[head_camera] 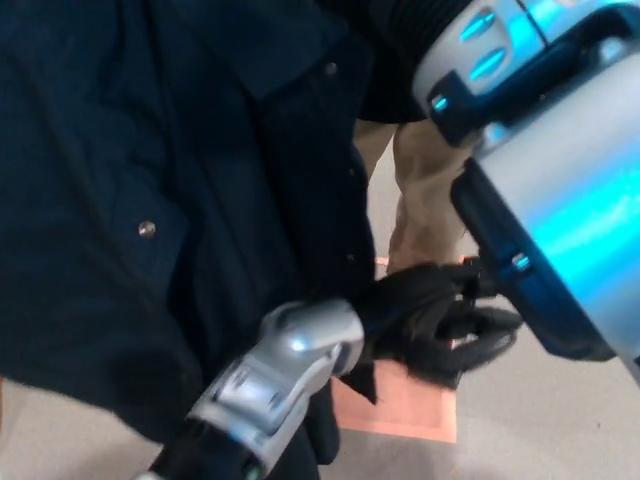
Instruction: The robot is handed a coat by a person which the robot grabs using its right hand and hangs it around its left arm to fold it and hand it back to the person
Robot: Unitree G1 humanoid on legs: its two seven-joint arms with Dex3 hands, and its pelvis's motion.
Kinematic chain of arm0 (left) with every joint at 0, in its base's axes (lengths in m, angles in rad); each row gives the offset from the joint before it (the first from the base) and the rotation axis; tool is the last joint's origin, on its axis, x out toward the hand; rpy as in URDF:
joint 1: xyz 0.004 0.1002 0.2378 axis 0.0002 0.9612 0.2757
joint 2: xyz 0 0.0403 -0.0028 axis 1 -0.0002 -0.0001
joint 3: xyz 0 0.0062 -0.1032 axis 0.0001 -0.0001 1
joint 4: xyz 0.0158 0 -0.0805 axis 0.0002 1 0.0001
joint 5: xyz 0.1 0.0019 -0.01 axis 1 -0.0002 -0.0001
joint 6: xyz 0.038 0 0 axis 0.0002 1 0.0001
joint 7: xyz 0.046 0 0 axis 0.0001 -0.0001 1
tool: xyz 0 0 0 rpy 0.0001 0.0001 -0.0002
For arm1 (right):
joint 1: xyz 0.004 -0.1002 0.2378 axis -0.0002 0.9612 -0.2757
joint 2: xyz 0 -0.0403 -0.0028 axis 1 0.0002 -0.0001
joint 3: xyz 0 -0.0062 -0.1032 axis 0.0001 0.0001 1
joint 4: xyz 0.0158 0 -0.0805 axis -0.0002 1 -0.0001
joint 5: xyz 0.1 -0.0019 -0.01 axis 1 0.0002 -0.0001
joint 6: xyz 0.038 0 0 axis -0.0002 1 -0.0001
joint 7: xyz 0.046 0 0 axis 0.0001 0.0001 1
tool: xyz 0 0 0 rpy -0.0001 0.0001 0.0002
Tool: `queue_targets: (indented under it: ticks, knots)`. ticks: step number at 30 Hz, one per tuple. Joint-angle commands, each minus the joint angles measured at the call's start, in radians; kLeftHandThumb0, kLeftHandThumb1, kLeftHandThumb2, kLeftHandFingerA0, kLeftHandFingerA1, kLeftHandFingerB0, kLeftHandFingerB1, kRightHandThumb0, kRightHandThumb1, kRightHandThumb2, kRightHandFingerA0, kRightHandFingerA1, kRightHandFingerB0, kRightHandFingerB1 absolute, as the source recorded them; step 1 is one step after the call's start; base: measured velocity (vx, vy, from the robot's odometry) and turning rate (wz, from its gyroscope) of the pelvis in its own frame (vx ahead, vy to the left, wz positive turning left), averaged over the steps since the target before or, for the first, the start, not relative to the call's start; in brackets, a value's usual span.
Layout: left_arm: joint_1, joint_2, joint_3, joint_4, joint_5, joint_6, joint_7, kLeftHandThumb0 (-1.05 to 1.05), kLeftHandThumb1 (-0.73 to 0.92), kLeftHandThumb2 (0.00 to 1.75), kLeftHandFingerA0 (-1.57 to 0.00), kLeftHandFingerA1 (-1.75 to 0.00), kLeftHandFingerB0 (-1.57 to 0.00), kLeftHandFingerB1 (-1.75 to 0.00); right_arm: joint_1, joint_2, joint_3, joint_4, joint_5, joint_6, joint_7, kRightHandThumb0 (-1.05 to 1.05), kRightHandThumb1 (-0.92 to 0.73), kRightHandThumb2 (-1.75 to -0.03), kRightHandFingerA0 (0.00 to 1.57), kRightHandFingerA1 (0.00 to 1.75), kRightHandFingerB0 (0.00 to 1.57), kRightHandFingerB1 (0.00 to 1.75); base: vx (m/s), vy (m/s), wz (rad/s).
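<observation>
Dark navy coat (150,200) fills the left and middle of the head view, hanging down from past the top edge; what holds it up there is out of frame. A metal snap (147,229) shows on a pocket flap and a second snap (330,70) higher up near the front edge. The coat's lower hem drops to just beside the left forearm (285,365), a silver shell coming up from the bottom edge and lying in front of the cloth (touching it or not, can't tell).

Left hand (440,322) sticks out to the right of the coat's edge, black fingers (492,320) spread apart with floor showing between them, clamped on nothing.

Right arm (560,190) is huge and close, silver with blue glow, crossing the right side from lower right to the top. Its hand isn't visible, so no call on its fingers.

Person's tan trouser legs (420,200) stand behind the coat's edge. An orange sheet (405,410) lies on the grey floor (560,430) below the left hand.
</observation>
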State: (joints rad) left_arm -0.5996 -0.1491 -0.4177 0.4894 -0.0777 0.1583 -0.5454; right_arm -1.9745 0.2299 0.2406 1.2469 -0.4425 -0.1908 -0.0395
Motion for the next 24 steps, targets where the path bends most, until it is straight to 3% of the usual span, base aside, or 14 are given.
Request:
queue_targets:
  ticks: [1,3,4,5,7,9,10,11,12,13,18,22,23,24]
  knots:
    - [-0.168,-0.056,0.057,0.227,0.087,-0.050,0.182,-0.82,0.72,1.06,0.00,-0.24,-0.13,-0.25,-0.004,0.039,-0.025,-0.095,0.068,-0.065,0.069,-0.29,-0.79,-0.64,0.83,1.27,0.83,0.68,0.00,0.000,0.00]
    - [-0.198,-0.062,0.089,0.283,0.080,-0.112,0.202,-0.77,0.71,1.04,0.00,-0.34,-0.15,-0.37,0.004,0.051,-0.036,-0.123,0.087,-0.047,0.100,-0.31,-0.81,-0.63,1.02,0.83,0.88,0.64,0.00,0.000,0.00]
    - [-0.223,-0.055,0.097,0.318,0.093,-0.153,0.225,-0.34,0.57,1.12,0.00,-0.49,0.00,-0.47,0.015,0.052,-0.025,-0.139,0.073,-0.060,0.082,-0.37,-0.83,-0.65,1.13,0.61,0.99,0.64,0.00,0.000,0.00]
    - [-0.250,-0.047,0.102,0.352,0.111,-0.183,0.250,-0.34,0.57,1.12,0.00,-0.49,0.00,-0.47,0.028,0.051,-0.011,-0.156,0.053,-0.078,0.052,-0.37,-0.83,-0.65,1.13,0.61,0.99,0.64,0.00,0.000,0.00]
    - [-0.284,-0.049,0.138,0.410,0.094,-0.220,0.266,-0.62,0.91,0.68,-0.27,-0.30,-0.31,-0.30,0.039,0.053,-0.002,-0.182,0.042,-0.069,0.040,-0.39,-0.89,-0.66,1.13,0.61,0.99,0.65,0.00,0.000,0.00]
    - [-0.327,-0.044,0.201,0.484,0.048,-0.251,0.235,-0.62,0.91,0.68,-0.29,-0.31,-0.30,-0.30,0.051,0.056,-0.003,-0.218,0.045,-0.053,0.041,-0.39,-0.90,-0.67,1.10,0.60,0.97,0.69,0.00,0.000,0.00]
    - [-0.350,-0.030,0.189,0.498,0.084,-0.211,0.269,-0.35,0.54,1.11,-0.01,-0.51,0.00,-0.48,0.053,0.054,-0.007,-0.234,0.049,-0.040,0.045,-0.39,-0.90,-0.67,1.11,0.60,0.95,0.66,0.00,0.000,0.00]
    - [-0.369,-0.016,0.202,0.525,0.094,-0.208,0.289,-0.76,0.90,0.68,-0.12,-0.30,-0.17,-0.26,0.057,0.041,-0.012,-0.269,0.053,-0.023,0.056,-0.38,-0.90,-0.67,1.12,0.59,0.97,0.63,0.00,0.000,0.00]
    - [-0.382,-0.002,0.227,0.555,0.086,-0.228,0.298,-0.76,0.90,0.68,-0.12,-0.30,-0.17,-0.26,0.063,0.024,-0.017,-0.312,0.056,-0.005,0.069,-0.38,-0.90,-0.67,1.12,0.59,0.97,0.63,0.00,0.000,0.00]
    - [-0.391,0.017,0.247,0.576,0.080,-0.216,0.298,-0.81,0.70,1.06,-0.04,-0.31,-0.06,-0.26,0.069,0.013,-0.030,-0.343,0.068,0.004,0.075,-0.39,-0.90,-0.67,1.12,0.59,1.01,0.65,0.00,0.000,0.00]
    - [-0.420,0.083,0.333,0.659,0.065,-0.243,0.278,-0.89,0.76,1.06,-0.05,-0.22,-0.05,-0.18,0.145,-0.062,-0.077,-0.568,0.110,0.106,0.173,-0.38,-0.84,-0.65,0.99,0.70,0.98,0.69,0.00,0.000,0.00]
    - [-0.413,0.170,0.372,0.696,0.072,-0.295,0.290,-0.77,0.71,1.04,0.00,-0.31,-0.13,-0.39,0.173,-0.138,-0.134,-0.671,0.160,0.195,0.248,-0.41,-0.84,-0.67,1.02,0.58,1.09,0.69,0.00,0.000,0.00]
    - [-0.408,0.191,0.380,0.706,0.077,-0.321,0.293,-0.35,0.56,1.11,0.00,-0.50,0.00,-0.47,0.174,-0.159,-0.151,-0.695,0.174,0.244,0.272,-0.43,-0.84,-0.68,1.03,0.58,1.09,0.69,0.00,0.000,0.00]
    - [-0.408,0.196,0.384,0.711,0.079,-0.331,0.293,-0.35,0.56,1.11,0.00,-0.50,0.00,-0.47,0.176,-0.166,-0.155,-0.707,0.177,0.265,0.283,-0.43,-0.84,-0.68,1.03,0.58,1.09,0.69,0.00,0.000,0.00]
